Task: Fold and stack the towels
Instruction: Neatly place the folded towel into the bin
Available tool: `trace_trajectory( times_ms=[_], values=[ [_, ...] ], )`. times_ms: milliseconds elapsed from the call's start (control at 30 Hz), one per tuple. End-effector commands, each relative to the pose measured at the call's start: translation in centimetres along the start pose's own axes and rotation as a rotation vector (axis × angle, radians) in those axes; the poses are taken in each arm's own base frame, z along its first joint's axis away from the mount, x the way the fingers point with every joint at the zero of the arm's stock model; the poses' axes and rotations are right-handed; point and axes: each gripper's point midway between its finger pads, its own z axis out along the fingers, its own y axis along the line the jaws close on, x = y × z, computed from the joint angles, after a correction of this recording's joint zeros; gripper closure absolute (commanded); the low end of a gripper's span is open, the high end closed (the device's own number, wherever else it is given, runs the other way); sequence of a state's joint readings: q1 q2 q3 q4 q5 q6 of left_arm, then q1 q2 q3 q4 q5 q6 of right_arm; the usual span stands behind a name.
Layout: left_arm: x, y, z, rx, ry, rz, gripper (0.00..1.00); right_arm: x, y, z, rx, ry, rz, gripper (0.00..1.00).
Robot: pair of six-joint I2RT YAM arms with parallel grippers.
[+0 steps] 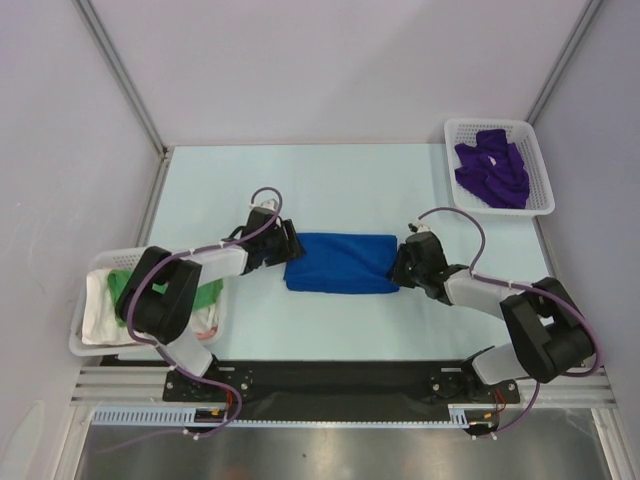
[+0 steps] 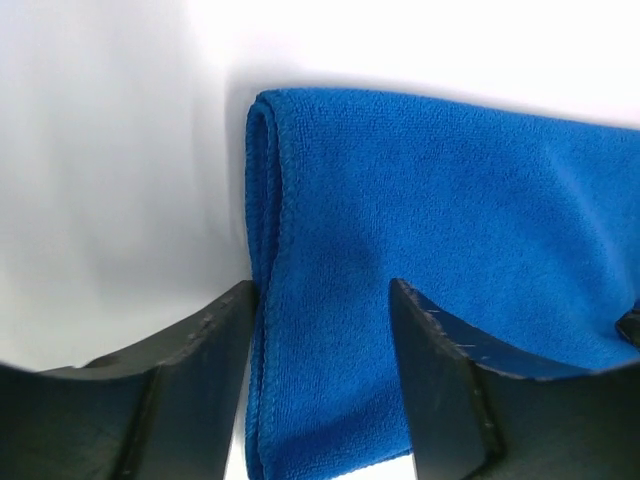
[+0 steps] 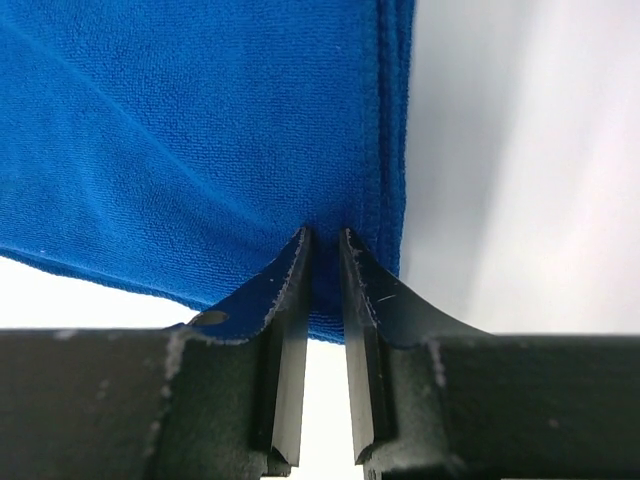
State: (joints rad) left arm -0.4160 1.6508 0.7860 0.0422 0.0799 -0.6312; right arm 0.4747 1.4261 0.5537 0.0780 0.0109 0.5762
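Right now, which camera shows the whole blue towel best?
The top external view: the blue towel lies fully in sight, folded, between both arms. The left wrist view shows only its folded end; the right wrist view only one edge.

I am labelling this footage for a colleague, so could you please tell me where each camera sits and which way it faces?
Top external: above and behind the arms, looking down on the table; both arms and bases show.
Left wrist: on the left arm, facing the blue towel's folded left end; left gripper open astride it.
Right wrist: on the right arm, facing the towel's right edge; right gripper pinching it.
All three views share the blue towel.
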Motion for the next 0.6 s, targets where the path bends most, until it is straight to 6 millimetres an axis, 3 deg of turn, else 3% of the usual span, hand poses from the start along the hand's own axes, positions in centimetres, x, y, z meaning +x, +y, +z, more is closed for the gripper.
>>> trace_trajectory(
  times_ms=[0, 267, 367, 400, 433, 467, 500, 533, 567],
  values=[
    [5.6, 3.3, 0.7, -0.121, 0.187, -0.026, 0.39, 0.6, -1.7, -0.6, 0.050, 0.012, 0.019, 0.78],
    [9.1, 4.3, 1.4, -0.211, 0.253, 0.010, 0.48, -1.4, -0.6, -1.8, 0.021, -0.018, 0.016, 0.78],
    [9.9, 4.6, 1.3, -0.238, 0.279, 0.023, 0.69, -3.0, 0.4, -2.8, 0.012, -0.032, 0.002, 0.77],
    [9.8, 5.0, 1.2, -0.265, 0.268, 0.034, 0.86, -3.6, 0.7, -3.2, 0.010, -0.038, -0.003, 0.77],
    [9.4, 4.9, 1.2, -0.269, 0.263, 0.040, 0.93, -4.4, 1.0, -3.5, 0.006, -0.050, -0.014, 0.77],
    [8.9, 5.1, 1.0, -0.293, 0.245, 0.054, 0.99, -6.0, 2.1, -4.1, -0.013, -0.079, -0.019, 0.77],
    [9.2, 5.5, 0.4, -0.326, 0.261, 0.082, 1.00, -6.4, 2.7, -4.6, -0.034, -0.066, -0.025, 0.77],
    [8.1, 4.9, 0.0, -0.330, 0.237, 0.101, 1.00, -7.1, 3.2, -4.9, -0.040, -0.076, -0.036, 0.76],
    [7.8, 5.9, -1.0, -0.397, 0.233, 0.141, 1.00, -8.8, 4.2, -5.7, -0.055, -0.101, -0.042, 0.76]
  ],
)
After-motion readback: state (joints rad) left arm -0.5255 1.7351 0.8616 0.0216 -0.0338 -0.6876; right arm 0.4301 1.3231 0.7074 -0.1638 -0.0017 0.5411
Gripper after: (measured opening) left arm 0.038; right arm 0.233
